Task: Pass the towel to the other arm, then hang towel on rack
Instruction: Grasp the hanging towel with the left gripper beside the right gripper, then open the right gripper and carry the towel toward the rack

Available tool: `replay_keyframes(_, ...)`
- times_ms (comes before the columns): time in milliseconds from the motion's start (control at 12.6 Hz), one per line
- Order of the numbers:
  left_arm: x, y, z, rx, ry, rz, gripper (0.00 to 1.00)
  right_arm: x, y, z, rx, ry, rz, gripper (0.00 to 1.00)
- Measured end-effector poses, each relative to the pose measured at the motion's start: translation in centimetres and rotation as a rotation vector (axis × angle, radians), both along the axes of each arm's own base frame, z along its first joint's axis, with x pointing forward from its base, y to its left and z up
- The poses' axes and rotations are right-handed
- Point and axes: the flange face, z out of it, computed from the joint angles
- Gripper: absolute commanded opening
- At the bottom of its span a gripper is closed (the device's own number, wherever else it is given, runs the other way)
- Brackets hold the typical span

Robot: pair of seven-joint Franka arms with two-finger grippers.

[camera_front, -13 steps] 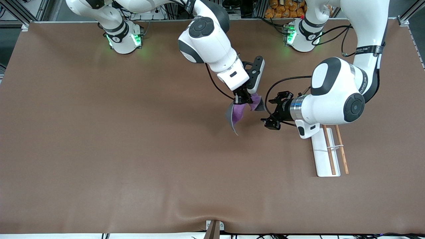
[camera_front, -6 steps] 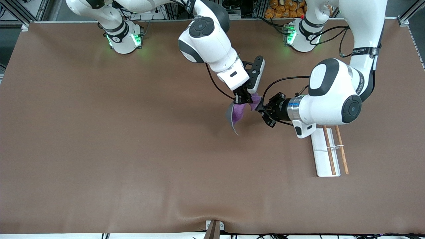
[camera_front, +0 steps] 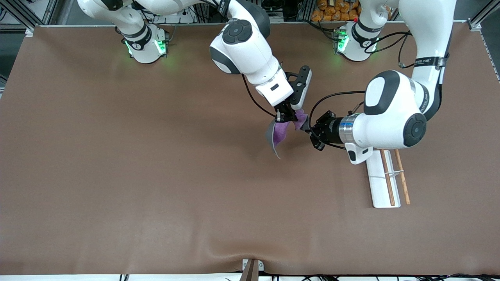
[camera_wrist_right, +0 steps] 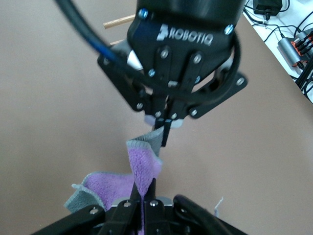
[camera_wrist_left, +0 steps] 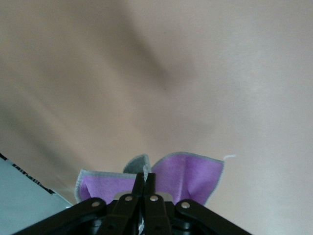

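Note:
The towel (camera_front: 282, 132), purple with a grey back, hangs in the air over the middle of the table. My right gripper (camera_front: 286, 118) is shut on its upper fold, and it also shows in the right wrist view (camera_wrist_right: 146, 192) pinching the purple cloth (camera_wrist_right: 143, 166). My left gripper (camera_front: 308, 128) is shut on the towel's corner toward the left arm's end. The right wrist view shows the left gripper (camera_wrist_right: 164, 133) nipping that grey corner. In the left wrist view the left gripper (camera_wrist_left: 145, 180) is shut, with the towel (camera_wrist_left: 193, 174) spread on both sides. The rack (camera_front: 384, 177) stands on the table under the left arm's wrist.
The brown table mat (camera_front: 156, 175) stretches wide toward the right arm's end and toward the front camera. A small bracket (camera_front: 252, 267) sits at the table's near edge. A rack rod tip (camera_wrist_right: 117, 21) shows in the right wrist view.
My left gripper has moved in toward the towel and shut on its corner; it was open and apart one second ago. The right gripper and towel have stayed in place.

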Motion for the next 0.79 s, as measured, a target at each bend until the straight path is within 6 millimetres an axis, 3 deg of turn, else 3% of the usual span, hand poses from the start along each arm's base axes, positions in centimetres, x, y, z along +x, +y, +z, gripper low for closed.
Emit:
replay_keyframes(79,0.4,0.4,0.7,-0.004,-0.037,-0.033,0.0,0.0,0.0,0.0,0.0,0.0,0.0,0.19)
replay_keyframes(158,0.7,0.9,1.4,0.002,-0.072,-0.066,0.0,0.0,0.0,0.1,0.005,-0.004,-0.001,0.99)
replay_keyframes(317,1.2,2.4,2.2,0.045,-0.126,-0.116,0.0,0.1,0.0,0.1,0.006,-0.002,-0.004,1.0)
replay_keyframes(792,3.0,10.0,2.4,0.016,-0.195,-0.248,0.0,0.6,-0.5,0.0,0.002,0.003,-0.026,1.0)
